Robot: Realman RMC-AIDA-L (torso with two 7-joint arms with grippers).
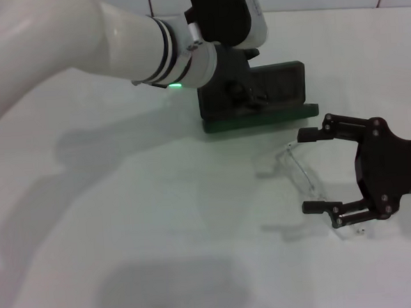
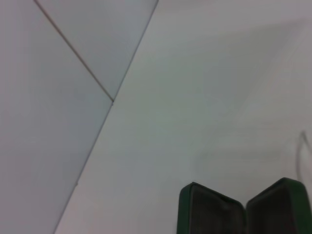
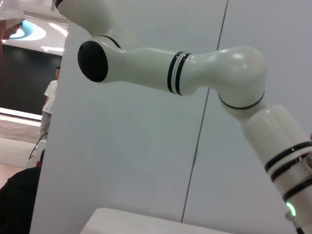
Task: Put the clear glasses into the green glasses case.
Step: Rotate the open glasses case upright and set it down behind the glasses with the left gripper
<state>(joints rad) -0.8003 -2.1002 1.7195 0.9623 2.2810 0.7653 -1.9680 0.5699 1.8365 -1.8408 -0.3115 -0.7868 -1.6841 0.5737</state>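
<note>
The clear glasses [image 1: 301, 170] lay on the white table [image 1: 161, 233], near and a little right of the green glasses case [image 1: 275, 97], and apart from it. Their transparent frame ran from near the case's front edge toward the near right. The right gripper [image 1: 311, 170] hung around them with its two dark fingers spread wide, one on the far side and one on the near side of the frame. It gripped nothing, and whether a fingertip touched the plastic could not be told.

The case stood open farther back, its lid raised upright behind the base and its dark lining showing. The left gripper [image 1: 240, 89] was at the case's left end, but its black body hid the fingers, so how wide they stood could not be told. The left wrist view showed the two open halves of the case, bare table and the white wall.

By the look of it, the case was already open and the glasses had not yet been lifted; grasping, carrying and setting them inside remained.

No lettering or brand could be read on the case or elsewhere.
</note>
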